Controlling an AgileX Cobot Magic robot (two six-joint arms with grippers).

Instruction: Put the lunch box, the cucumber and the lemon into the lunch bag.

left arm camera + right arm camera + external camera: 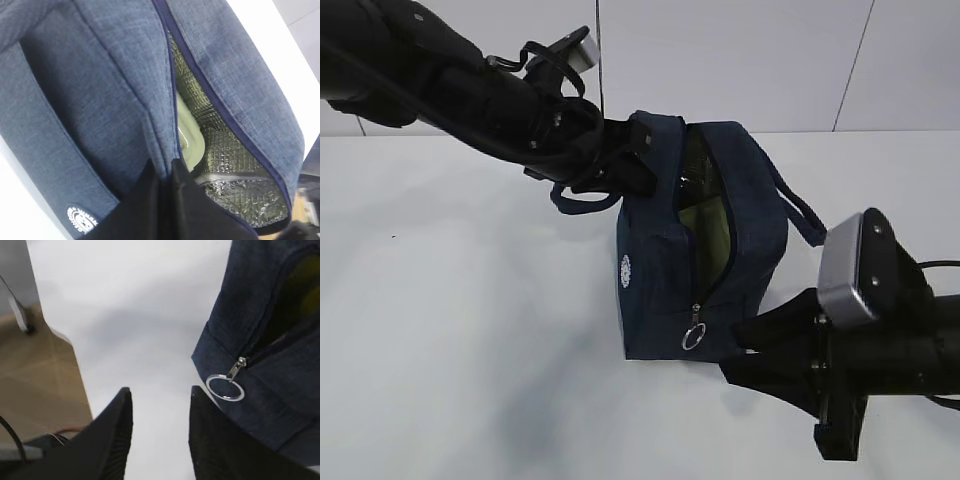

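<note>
Nearest the exterior camera, the right gripper point(745, 352) hung low at the near end of the lunch bag point(660, 270), its black jaws parted with only bare white table point(140, 315) between them in its wrist view and nothing held. Just off one jaw sat the zipper's metal ring pull point(225, 388), close but apart. The bag stood on the table with its zipper run open along the top, olive-silver lining showing in the gap. At the far end the left gripper point(167, 180) was clenched tight on the fabric edge beside the zipper, holding that lip of the opening. Inside, the wrist view showed the pale green lid of the lunch box point(189, 135) lying against the quilted lining (so that item looked to be already in). Neither the cucumber nor the lemon could be found in any view; a yellowish blur deep in the opening was too vague to name. The risk, as I judged it, lay in the narrow mouth: if the left pinch slipped, the fabric would sag over the opening and block the next item, or the right gripper could snag the ring and drag the bag.
</note>
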